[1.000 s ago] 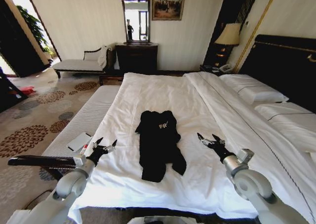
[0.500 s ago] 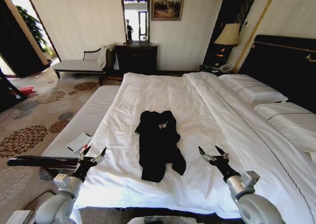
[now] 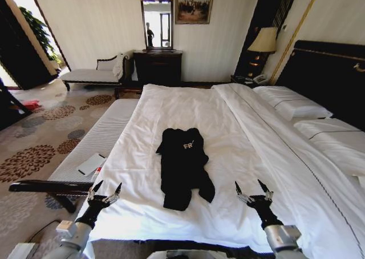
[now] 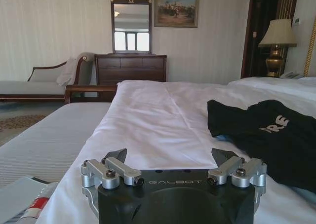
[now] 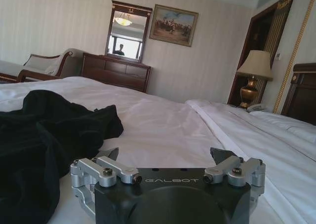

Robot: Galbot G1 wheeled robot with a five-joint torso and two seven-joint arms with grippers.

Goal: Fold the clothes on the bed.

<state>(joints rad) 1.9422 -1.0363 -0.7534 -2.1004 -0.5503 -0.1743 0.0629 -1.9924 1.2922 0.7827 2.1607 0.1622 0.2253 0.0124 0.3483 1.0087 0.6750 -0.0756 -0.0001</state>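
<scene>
1. Both arms have been drawn back toward the robot since the earlier frames, so that each end effector now sits at the near edge of the bed [image 3: 171,108]; the T-shirt has not been shifted.
2. The left end effector [image 3: 104,193] is seen over the near left corner of the white duvet [image 3: 239,150], its fingers spread wide and holding nothing.
3. The black T-shirt [image 3: 183,166] is laid lengthwise on the duvet between the two end effectors, apart from both, with white lettering on the chest and the lower part bunched.
4. The right end effector [image 3: 252,190] is held over the duvet, fingers spread wide, holding nothing.
</scene>
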